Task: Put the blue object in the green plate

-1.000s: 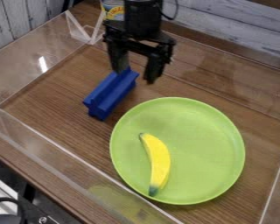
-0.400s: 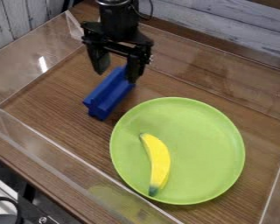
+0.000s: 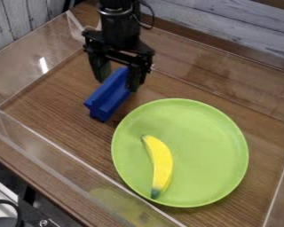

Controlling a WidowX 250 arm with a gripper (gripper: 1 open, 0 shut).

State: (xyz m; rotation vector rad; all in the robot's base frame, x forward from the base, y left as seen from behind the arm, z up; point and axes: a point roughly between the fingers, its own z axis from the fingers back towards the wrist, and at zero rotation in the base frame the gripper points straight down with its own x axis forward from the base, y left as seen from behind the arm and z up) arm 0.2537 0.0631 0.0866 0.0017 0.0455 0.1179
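The blue object [image 3: 106, 97] is an elongated royal-blue ridged block lying on the wooden table, just left of the green plate [image 3: 209, 133]. My gripper [image 3: 117, 73] is open, fingers pointing down, straddling the block's far end just above it; one finger [image 3: 96, 67] is to its left, the other to its right. The plate is large, round and lime-green, at centre right, with a yellow banana [image 3: 159, 164] lying in it. The block's far end is partly hidden by the fingers.
Clear plastic walls [image 3: 38, 62] enclose the wooden table on the left, front and right. A yellow-labelled item [image 3: 114, 11] stands behind the arm at the back edge.
My gripper has moved left from above the plate's far edge to over the blue block's far end and has come down slightly. It stays open. The block and banana have not moved.
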